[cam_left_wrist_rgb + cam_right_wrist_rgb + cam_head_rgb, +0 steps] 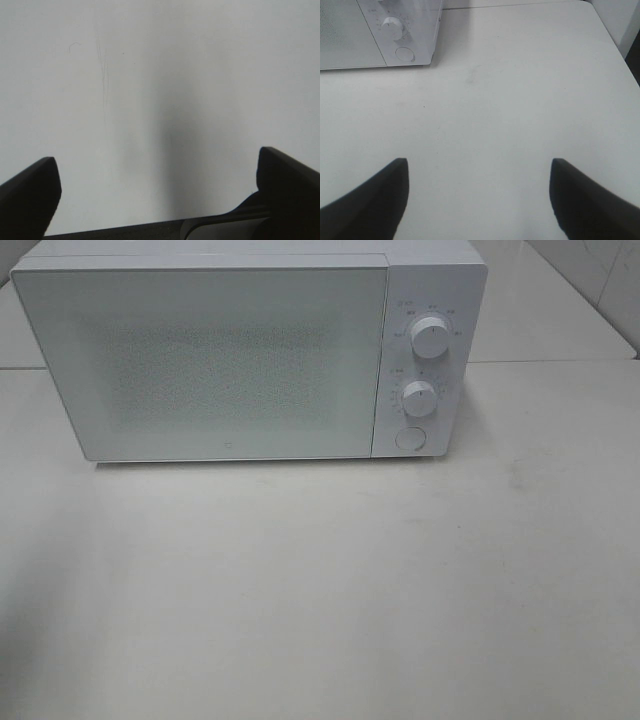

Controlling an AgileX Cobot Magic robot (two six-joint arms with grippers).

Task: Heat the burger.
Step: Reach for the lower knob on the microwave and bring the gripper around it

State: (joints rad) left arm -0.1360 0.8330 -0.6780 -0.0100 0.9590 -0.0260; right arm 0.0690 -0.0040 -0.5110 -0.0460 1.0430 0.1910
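Dark fingers [30,195] of the left gripper [156,162] fill the lower corners of its wrist view, and we see them spread wide with nothing between them. Beneath them lies a plain white surface [200,75] marked by a few faint scratches [104,75] and a soft grey shadow [172,140]. We cannot tell from this view which part of the scene it is. The right gripper [479,162] is likewise wide, its two fingers [370,205] far apart and empty above the white table [530,100].

On the far part of the table stands a white microwave [250,350], its door [200,360] shut flat against the body. The door panel is pale and speckled, and we make out nothing through it. To the right of the door sits the control strip: an upper knob [430,340], a lower knob [419,397] beneath it, and a round button [410,438] at the bottom. In the right wrist view we see the lower knob and the button at the microwave's near corner, well apart from the right gripper. Tiled wall [600,280] rises behind the table at the far right.

We see the burger in none of the views, and we cannot tell whether it sits behind the shut door.
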